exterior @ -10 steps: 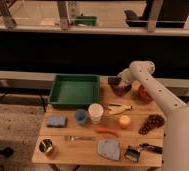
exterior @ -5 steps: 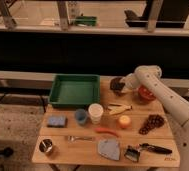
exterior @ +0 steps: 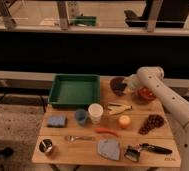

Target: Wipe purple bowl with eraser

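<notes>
Since a second ago our arm has shifted only a little, still bent over the table's far right corner with the gripper (exterior: pixel 127 86) right at the purple bowl (exterior: pixel 118 85). We read the jaws as closed tight; the eraser seems to be pinched between them, since a dark block shows at the fingertips. The bowl sits touching or just under the gripper's left side, at the far edge of the table (exterior: pixel 78 150). Just right of the gripper, partly behind the arm, is the red-orange bowl (exterior: pixel 147 94), which was plainer to see half a second ago. Near the gripper's front lies a pale banana-like thing (exterior: pixel 119 107), then an orange ball (exterior: pixel 124 121) and a dark grape bunch (exterior: pixel 152 122). Farther left stand a white cup (exterior: pixel 95 112), a blue cup (exterior: pixel 81 116) and a green tray (exterior: pixel 74 90). Nothing on the table appears to have shifted; only the arm has. We judge the step in hand to be the wipe itself, or its very start. Next we would need short sweeps inside the bowl, pressing lightly so it does not slide off the edge or knock its red-orange neighbour.
</notes>
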Controlling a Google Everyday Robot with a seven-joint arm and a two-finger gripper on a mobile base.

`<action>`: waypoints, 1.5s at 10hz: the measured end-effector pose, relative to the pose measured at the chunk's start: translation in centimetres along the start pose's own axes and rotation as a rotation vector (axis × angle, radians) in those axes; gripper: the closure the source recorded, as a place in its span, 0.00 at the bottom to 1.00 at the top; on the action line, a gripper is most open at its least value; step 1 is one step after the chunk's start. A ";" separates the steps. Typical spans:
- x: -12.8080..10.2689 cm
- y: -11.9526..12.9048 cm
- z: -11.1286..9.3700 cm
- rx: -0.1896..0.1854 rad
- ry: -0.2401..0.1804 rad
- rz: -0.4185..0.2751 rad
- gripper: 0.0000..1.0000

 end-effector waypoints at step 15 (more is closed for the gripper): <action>-2.8 -2.5 1.1 0.068 -0.032 -0.030 0.49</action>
